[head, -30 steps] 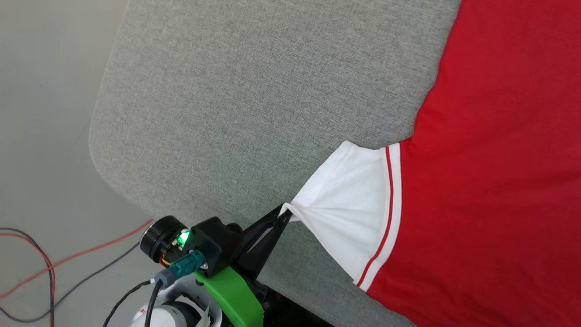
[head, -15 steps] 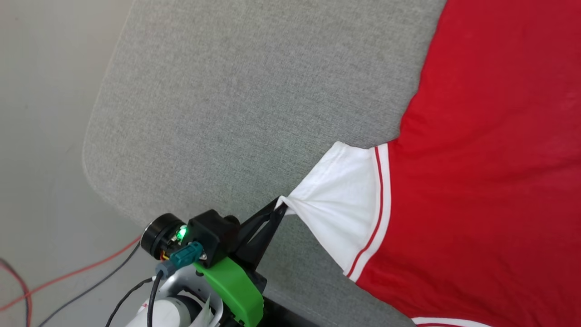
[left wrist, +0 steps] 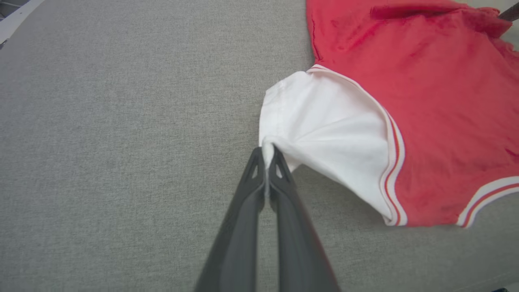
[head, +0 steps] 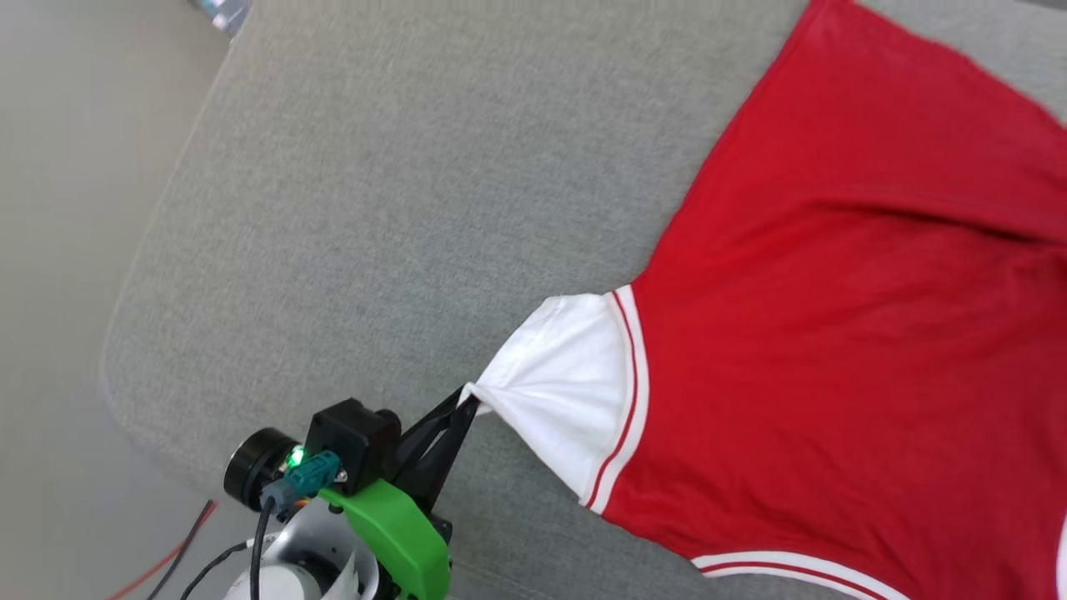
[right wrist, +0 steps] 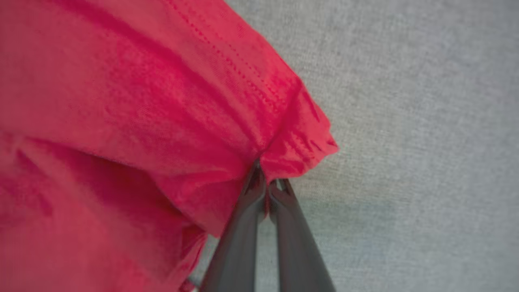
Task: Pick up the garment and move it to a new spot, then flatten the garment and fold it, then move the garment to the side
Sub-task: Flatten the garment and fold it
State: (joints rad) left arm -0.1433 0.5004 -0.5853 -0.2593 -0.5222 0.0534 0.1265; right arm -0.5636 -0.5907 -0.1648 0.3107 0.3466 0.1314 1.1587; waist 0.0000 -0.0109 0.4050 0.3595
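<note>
Grey woven cloth covers the tabletop [head: 375, 208], whose rounded corner [head: 117, 392] sits at the lower left of the head view, with pale floor [head: 58, 250] beyond it and red and dark cables [head: 179, 550] lying on the floor by the near edge. The garment [head: 834, 333] lies on the right part of the tabletop, back side up, plain red with no lettering to be seen. Its side edge runs on a slant from the top of the head view down to the white sleeve [head: 567, 400], and a white-and-red striped trim [head: 792, 571] shows at the bottom. The left gripper [head: 468, 398] reaches in from the tabletop's near edge; its jaws are closed on the tip of the sleeve, which is drawn out into a taut point with creases fanning back toward the red body. In the left wrist view the left gripper [left wrist: 267, 153] pinches that white tip, with bare grey cloth on its left side. The right gripper [right wrist: 267, 186] has its jaws closed on a bunched red corner of the garment [right wrist: 142, 101], lifted into folds, with bare grey cloth to the right in that view.
</note>
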